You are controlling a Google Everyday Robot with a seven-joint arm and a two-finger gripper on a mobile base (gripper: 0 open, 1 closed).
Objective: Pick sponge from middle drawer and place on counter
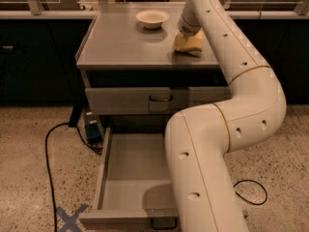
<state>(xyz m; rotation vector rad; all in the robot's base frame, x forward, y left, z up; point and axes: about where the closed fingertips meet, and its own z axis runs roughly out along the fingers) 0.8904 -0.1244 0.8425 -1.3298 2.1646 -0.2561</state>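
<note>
The yellow sponge (189,43) sits low on the right side of the grey counter (120,45), touching or almost touching its surface. My gripper (187,36) comes down on the sponge from above at the end of the white arm and is starting to open. The middle drawer (133,178) is pulled open below, its grey floor bare, with my arm crossing in front of its right part. Its dark wire handle (161,223) shows at the front edge.
A white bowl (152,18) stands at the back of the counter, left of the sponge. A shut drawer face with a black handle (160,99) is above the open drawer. Black cables (48,149) (251,192), a blue box (92,132) and a blue tape cross (70,219) lie on the floor.
</note>
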